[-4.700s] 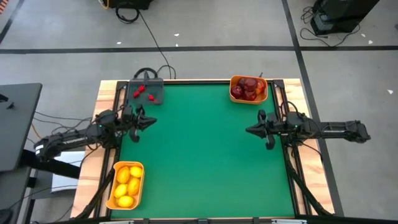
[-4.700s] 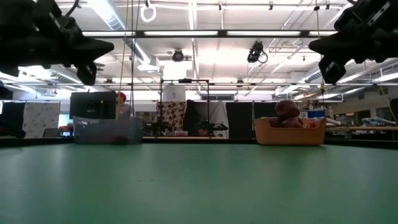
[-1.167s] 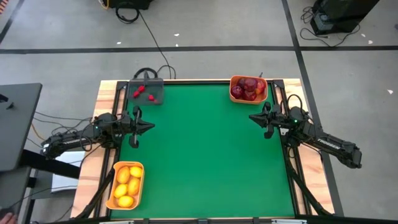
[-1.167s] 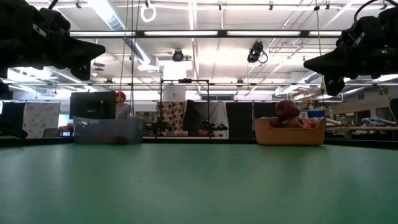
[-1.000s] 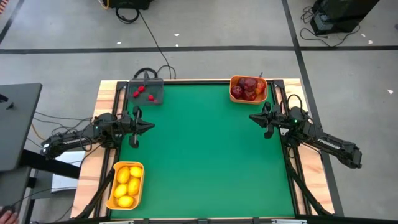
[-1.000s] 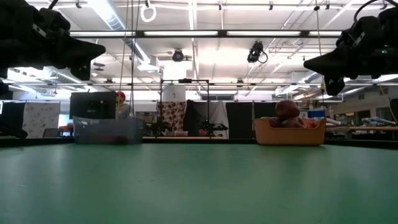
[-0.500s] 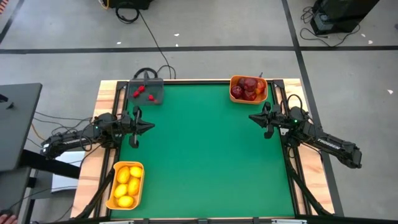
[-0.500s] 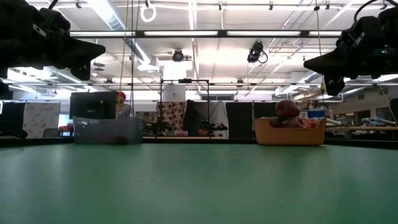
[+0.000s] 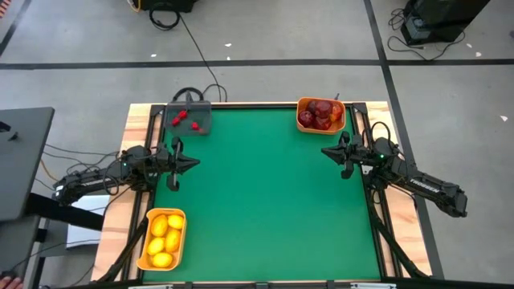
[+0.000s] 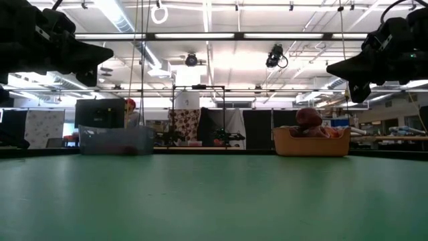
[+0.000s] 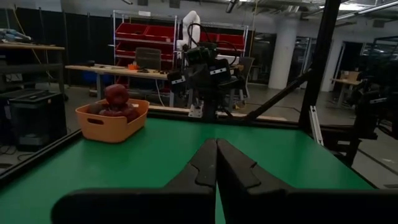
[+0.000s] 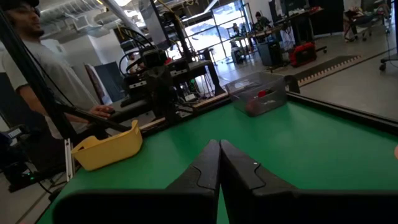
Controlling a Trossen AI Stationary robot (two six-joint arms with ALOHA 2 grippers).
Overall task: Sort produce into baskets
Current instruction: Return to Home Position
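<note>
A: What's changed?
B: The right arm folded back, motionless since. Closed and empty: left gripper, right gripper.
A: Produce?
B: The lemons, red fruit, chilies, each in its basket. Sorting looks done.

Low view: the wall of the tray blurs its contents to a dim red smear; the left arm and right arm run off the top edge. Right wrist view: the wall of the bin hides its load; the person is cut by the top and left edges. High view: the red bits are too small to identify.
</note>
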